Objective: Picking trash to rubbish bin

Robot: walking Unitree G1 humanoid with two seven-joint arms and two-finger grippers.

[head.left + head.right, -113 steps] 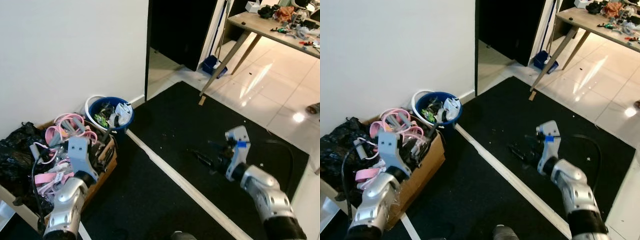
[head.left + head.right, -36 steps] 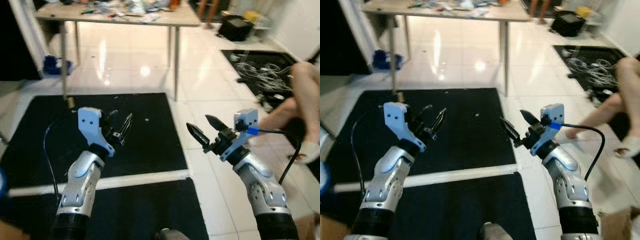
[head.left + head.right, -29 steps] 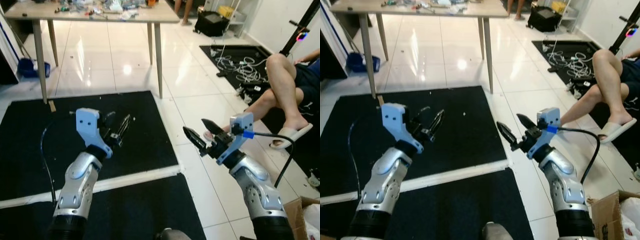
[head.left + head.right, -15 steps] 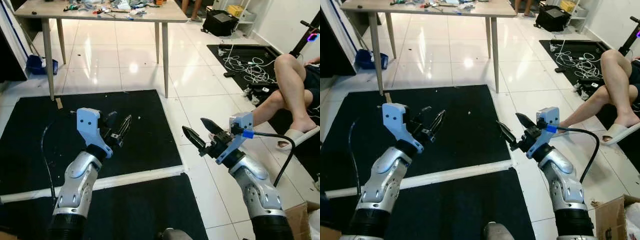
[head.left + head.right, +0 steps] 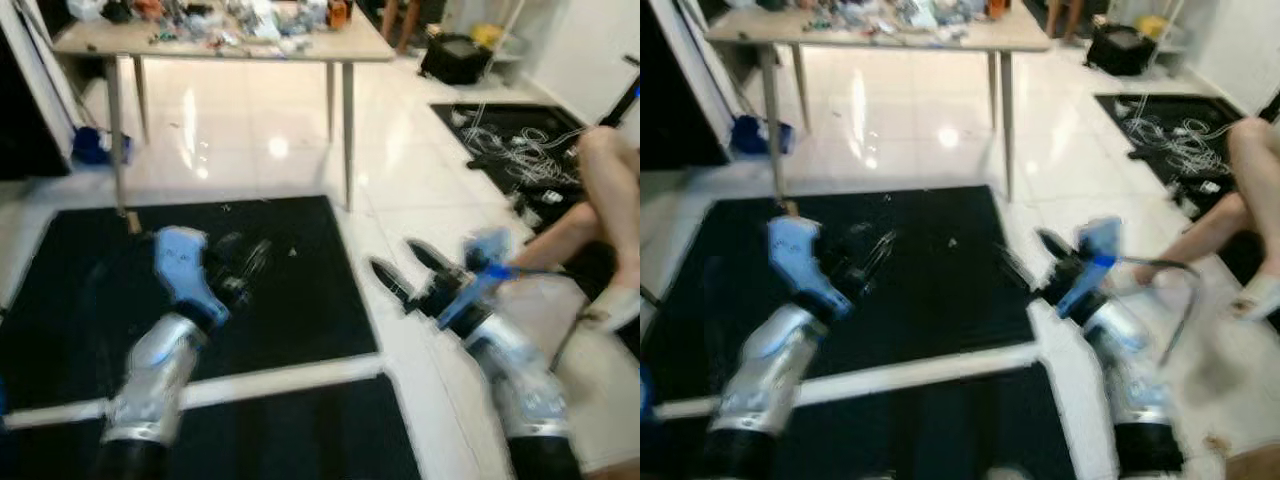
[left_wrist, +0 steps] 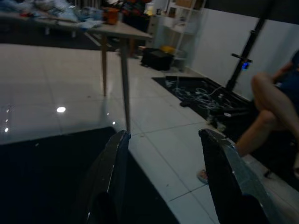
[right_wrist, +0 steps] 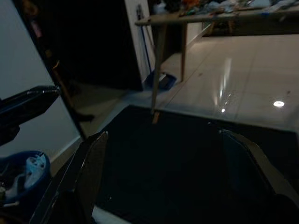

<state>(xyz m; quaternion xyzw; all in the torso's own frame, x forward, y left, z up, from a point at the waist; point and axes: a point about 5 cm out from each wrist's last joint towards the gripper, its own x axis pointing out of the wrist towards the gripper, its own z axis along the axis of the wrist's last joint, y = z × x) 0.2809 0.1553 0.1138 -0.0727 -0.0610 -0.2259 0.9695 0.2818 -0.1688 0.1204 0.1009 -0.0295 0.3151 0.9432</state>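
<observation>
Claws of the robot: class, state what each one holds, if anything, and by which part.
Nothing is held. The left claw and the right claw are both open, with only floor between their fingers.

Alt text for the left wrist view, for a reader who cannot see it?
The open left claw is held empty above a black mat on white tiles. Beyond stand a cluttered wooden table and a seated person's bare legs.

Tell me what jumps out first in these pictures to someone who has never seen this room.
The two silver arms reach forward, the left gripper over a black floor mat and the right gripper, fingers apart, at the mat's edge over shiny white tiles. Behind stands a long table heaped with clutter, and a seated person's bare legs show at the right beside a tangle of cables.
</observation>
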